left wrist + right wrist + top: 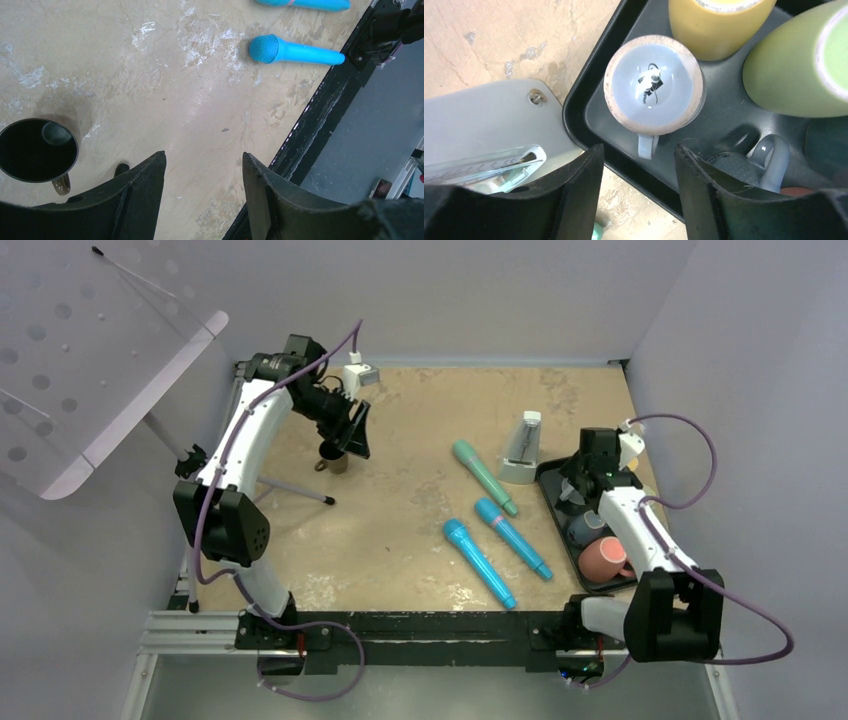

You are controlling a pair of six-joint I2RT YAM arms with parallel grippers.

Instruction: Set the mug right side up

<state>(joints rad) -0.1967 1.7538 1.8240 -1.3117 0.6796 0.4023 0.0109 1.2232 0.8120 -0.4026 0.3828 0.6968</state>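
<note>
The right claw [638, 150] hung over the far end of a black tray [579, 95] at the right side of the desk [420, 410], its fingers [584, 190] apart and clamped on nothing. Straight below it in the right wrist view stood a pale blue mug [651, 85] in the tray's corner, showing a glossy round face ringed in beige. Its handle pointed toward the claw and sat in line with the gap between the fingers, untouched. Whether that face was the mouth or the base could not be told. A yellow mug [719, 25] touched it on one side and a green mug [794, 70] lay just beside that. Nearer the arm's base, a pink mug [603, 558] rested in the same tray. A metronome [522, 448] stood on the desk just outside the tray. The left claw [202, 160] was at the far left of the desk, its fingers also apart with only bare desk between them. A dark mug [37, 150] stood upright just beside it, mouth up and clear of the fingers. Between the two arms lay three toy microphones, one green [483, 477] and two blue [512, 538] [478, 562], near one another but apart.
</note>
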